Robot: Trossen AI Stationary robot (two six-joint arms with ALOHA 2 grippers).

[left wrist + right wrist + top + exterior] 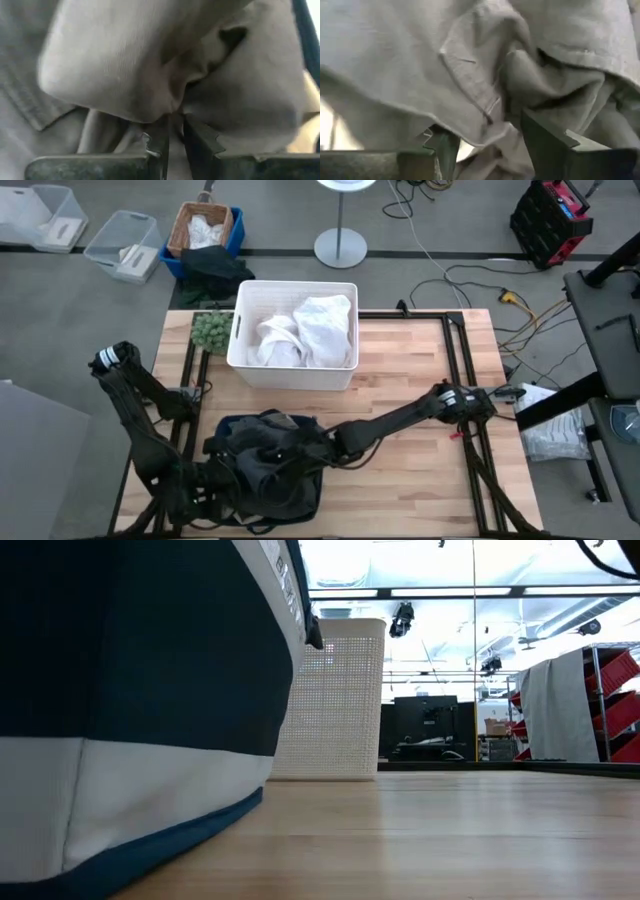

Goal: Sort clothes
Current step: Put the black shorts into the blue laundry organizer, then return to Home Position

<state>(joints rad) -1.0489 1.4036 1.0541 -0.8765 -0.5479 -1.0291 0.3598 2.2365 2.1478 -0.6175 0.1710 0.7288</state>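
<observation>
A dark grey garment (pixel 268 460) lies bunched in a dark blue and white cloth bin (pixel 130 690) at the table's near left. My left gripper (pixel 238 476) is down in the bin, shut on a fold of the garment (pixel 150 75). My right gripper (pixel 303 446) reaches into the bin from the right; it is open, with the garment's folds (pixel 485 75) between and over its fingers. Large white cloth pieces (pixel 305 328) lie in a white perforated basket (pixel 292 377) at the far middle. My left gripper pinches a bunched fold of the grey garment (pixel 172 107) between its two fingertips (pixel 159 137). The cloth bulges out just past the fingers. The garment lies slack in the bin. My right gripper stands open in the garment's folds. A seamed edge (pixel 487 117) lies between the fingers and drapes over one fingertip (pixel 442 142); it is not pinched.
A green fuzzy lump (pixel 211 330) lies on the table beside the white basket's left side. Off the table at the far left stand a wicker basket with white cloth (pixel 203 228), a blue bin (pixel 236 240) and clear bins (pixel 122 245). Bare wood (pixel 420 360) lies to the right.
</observation>
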